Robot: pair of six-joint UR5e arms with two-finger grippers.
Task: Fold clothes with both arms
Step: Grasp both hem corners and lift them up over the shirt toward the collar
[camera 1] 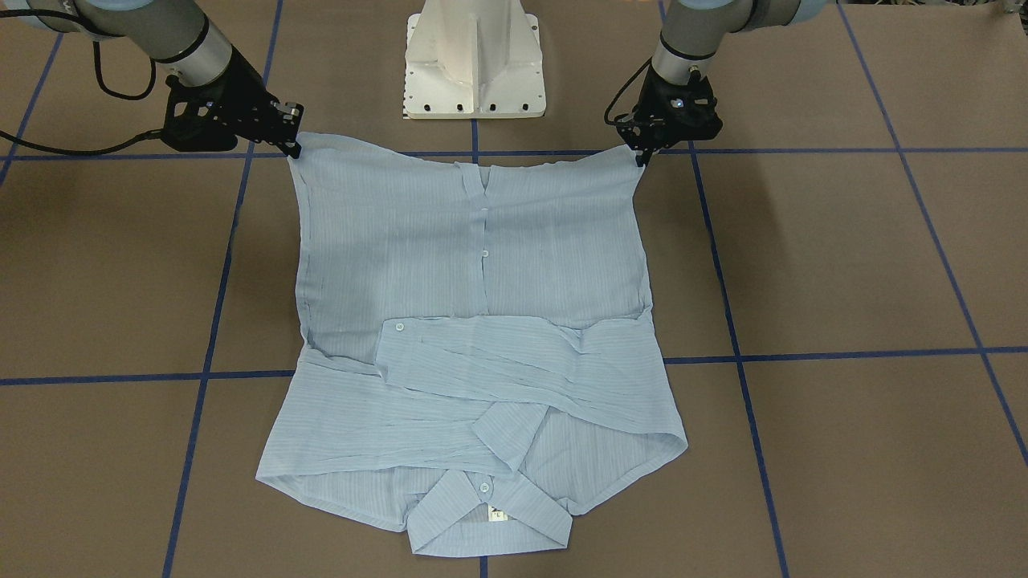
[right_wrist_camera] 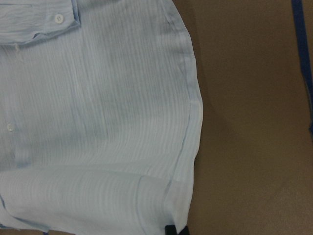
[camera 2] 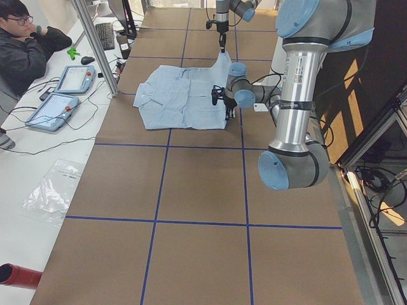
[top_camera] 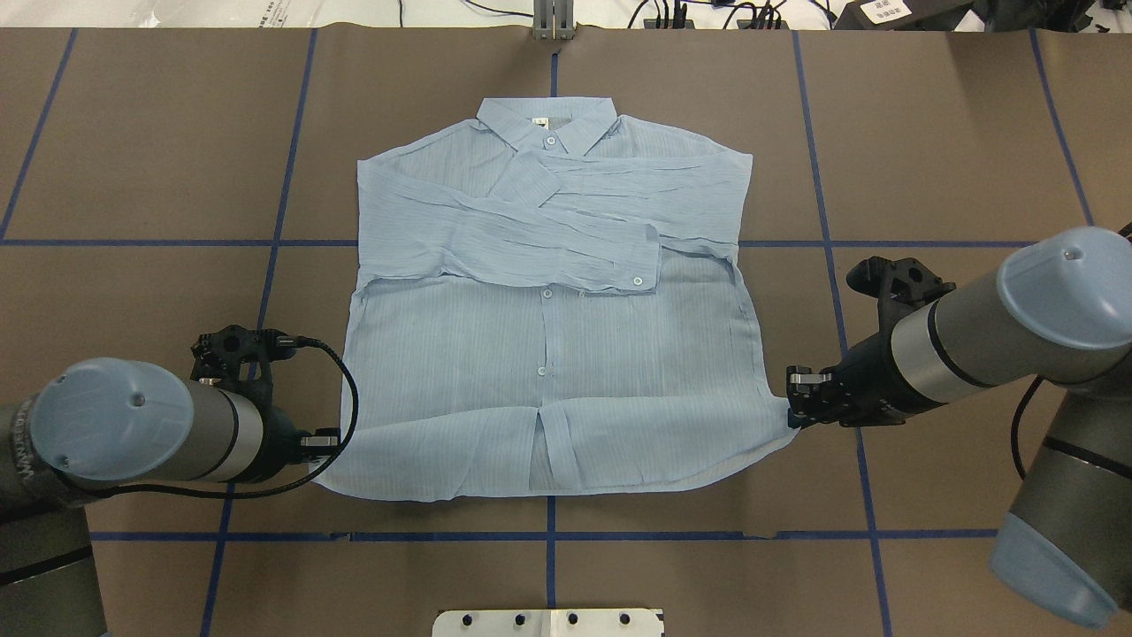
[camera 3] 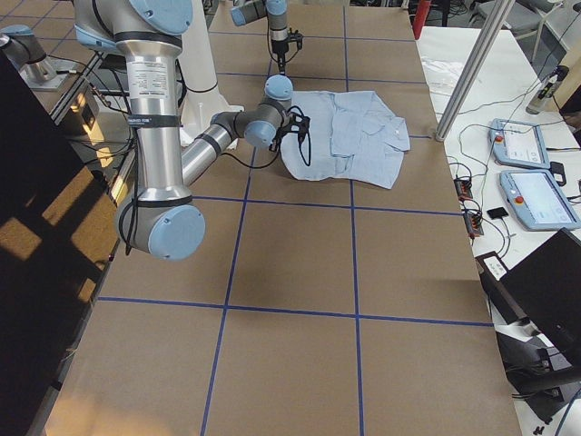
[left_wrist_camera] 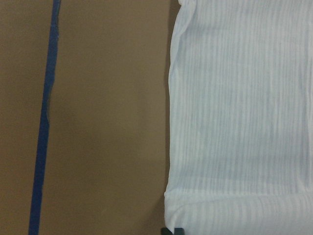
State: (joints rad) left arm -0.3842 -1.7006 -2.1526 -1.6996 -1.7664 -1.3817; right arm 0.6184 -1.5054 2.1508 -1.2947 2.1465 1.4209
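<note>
The clothes are one light blue striped shirt [camera 1: 482, 265] [top_camera: 548, 354] lying face up on the brown table. Its collar points away from the robot and both sleeves are folded across the chest. My left gripper [camera 1: 640, 160] [top_camera: 334, 440] is shut on the hem corner at the robot's left. My right gripper [camera 1: 294, 150] [top_camera: 793, 409] is shut on the opposite hem corner. The hem edge is raised a little and stretched between them. In each wrist view the shirt [left_wrist_camera: 244, 122] [right_wrist_camera: 98, 122] fills much of the frame, with a black tip at the bottom edge.
The white pedestal base [camera 1: 474, 64] [top_camera: 548, 622] stands just behind the hem. Blue tape lines [top_camera: 550, 536] grid the brown table. A seated person [camera 2: 25, 44], two tablets [camera 2: 54, 108] and a metal post [camera 2: 95, 44] are along the far side.
</note>
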